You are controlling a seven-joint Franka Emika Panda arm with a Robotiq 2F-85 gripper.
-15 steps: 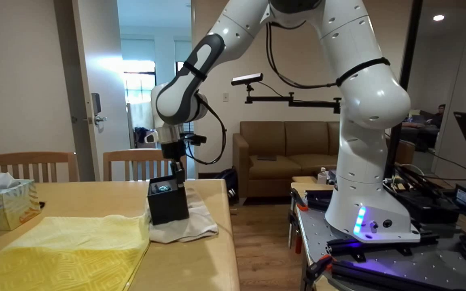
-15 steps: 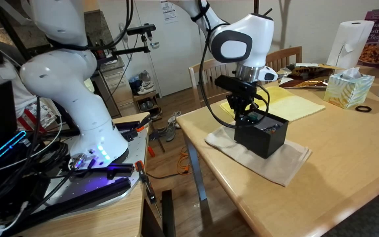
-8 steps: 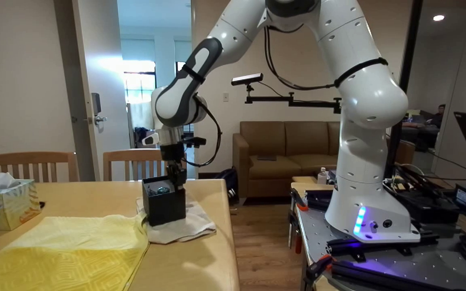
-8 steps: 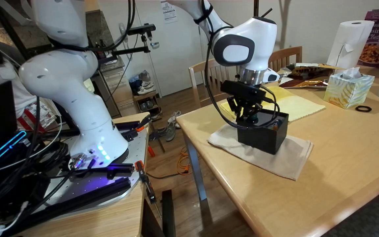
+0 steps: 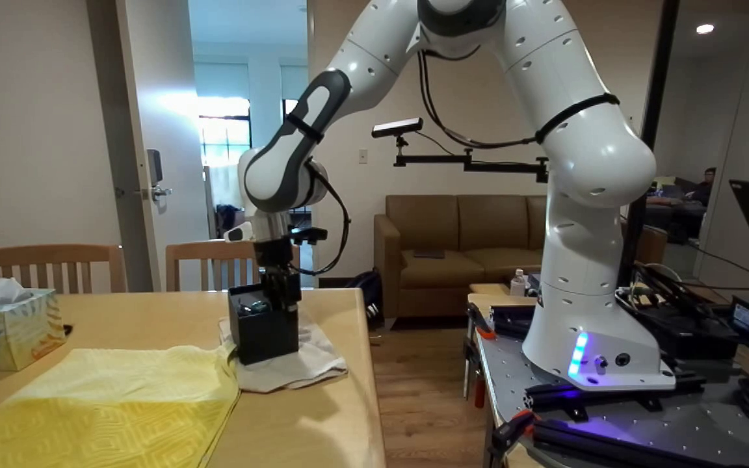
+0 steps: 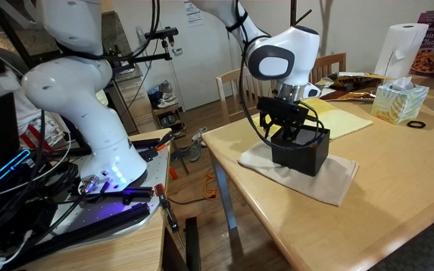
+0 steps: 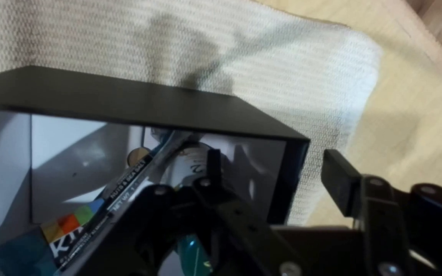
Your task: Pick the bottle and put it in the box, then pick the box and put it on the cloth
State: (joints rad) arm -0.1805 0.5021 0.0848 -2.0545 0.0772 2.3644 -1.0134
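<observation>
The small black box (image 5: 267, 335) stands upright, open at the top, on the cream cloth (image 6: 337, 177). My gripper (image 7: 276, 172) is open and straddles one side wall of the box: a finger pad (image 7: 214, 165) is inside, the other outside above the cloth, apart from the wall in the wrist view. Nothing is gripped. Inside the box lies a rounded white-labelled thing that looks like the bottle (image 7: 184, 165), partly covered by my finger; its cap cannot be made out. In an exterior view the gripper (image 6: 288, 135) hides much of the box's opening.
A snack bar wrapper (image 7: 109, 207) and a teal shiny item (image 7: 194, 255) share the box. The bright yellow cloth (image 5: 114, 403) lies beside the cream one. A tissue box (image 6: 399, 99) and a black ring (image 6: 416, 124) stand further off. The table's edge (image 5: 374, 390) is close to the cloth.
My gripper has opened from shut and come down over the box wall. Box and cloth have shifted slightly together, away from the table edge on the robot's side.
</observation>
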